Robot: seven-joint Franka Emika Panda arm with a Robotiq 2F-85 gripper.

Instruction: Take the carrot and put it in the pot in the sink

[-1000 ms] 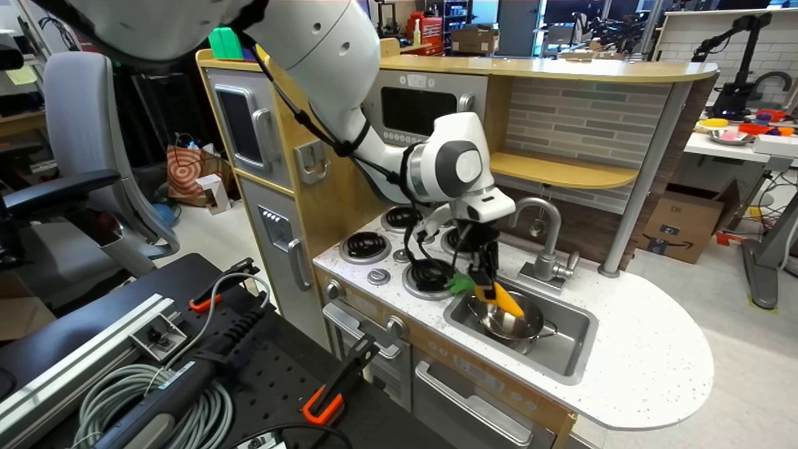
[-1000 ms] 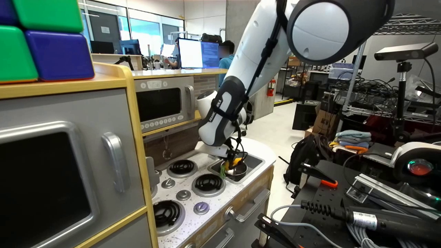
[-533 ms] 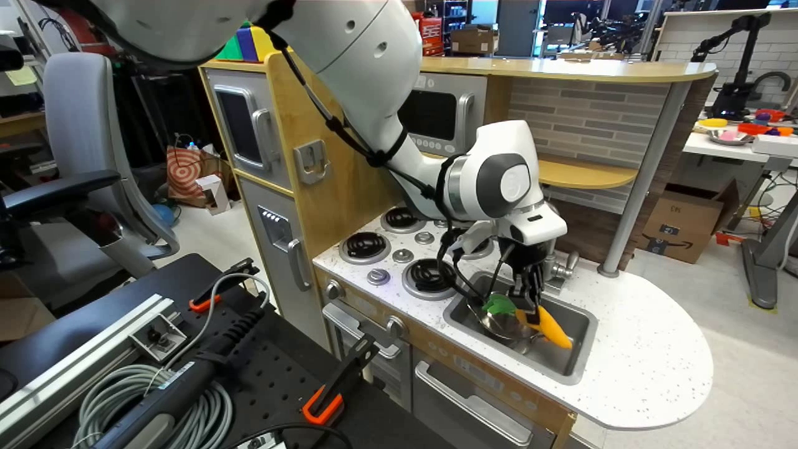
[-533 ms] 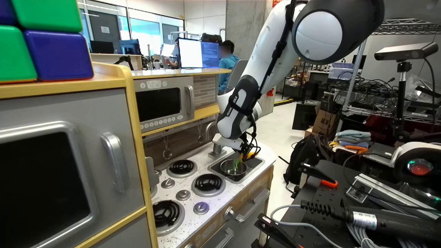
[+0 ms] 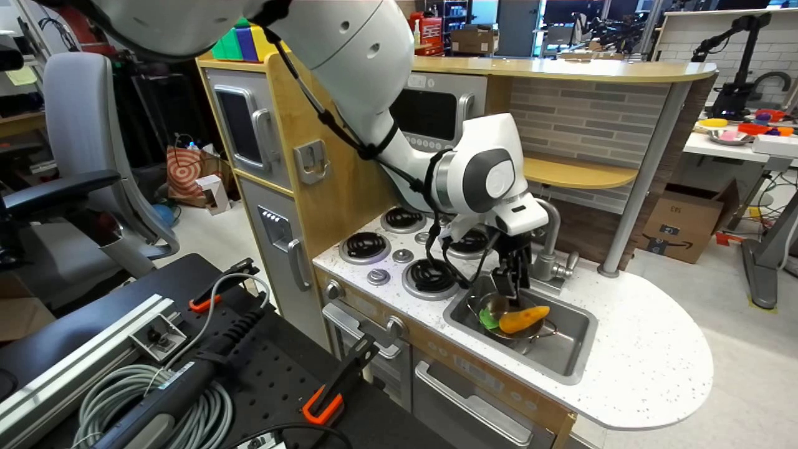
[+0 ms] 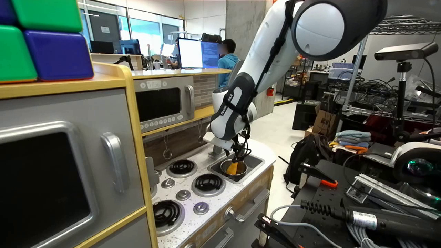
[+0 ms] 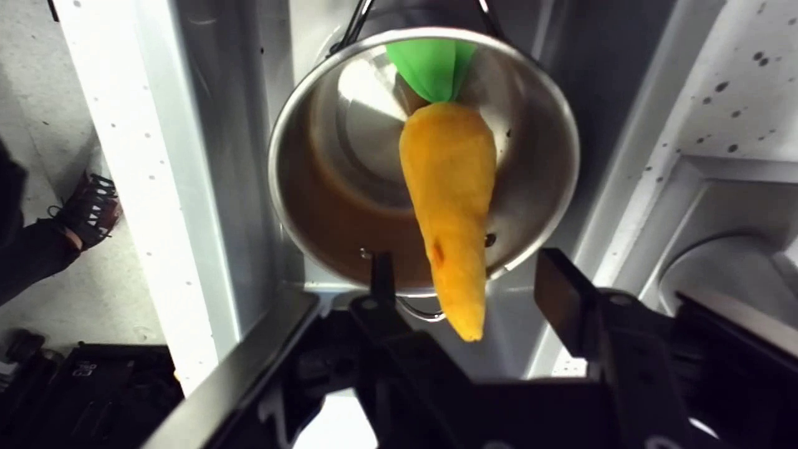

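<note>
The carrot (image 7: 449, 174) leans inside the steel pot (image 7: 274, 159), its green leaves down in the bowl and its orange tip jutting past the rim. That pot stands in the grey sink (image 5: 573, 349), and in both exterior views the carrot (image 6: 232, 168) shows within the pot (image 6: 237, 175). Over the rim hangs my gripper (image 7: 466, 268), its jaws spread on either side of the carrot's tip. Gaps show between the carrot and both black fingers (image 7: 564, 299). From an exterior view the gripper (image 5: 508, 296) is just above and behind the carrot (image 5: 523, 318).
A curved faucet (image 5: 552, 224) rises behind the sink, close to my hand. Stove burners (image 5: 430, 276) and knobs lie beside the basin. A yellow shelf (image 5: 573, 171) hangs over the back of the white countertop (image 5: 648, 349).
The carrot was gripped and carried over the pot and sink. Now the jaws have opened and the carrot rests in the pot. The arm swung out past the pot, then came partly back.
</note>
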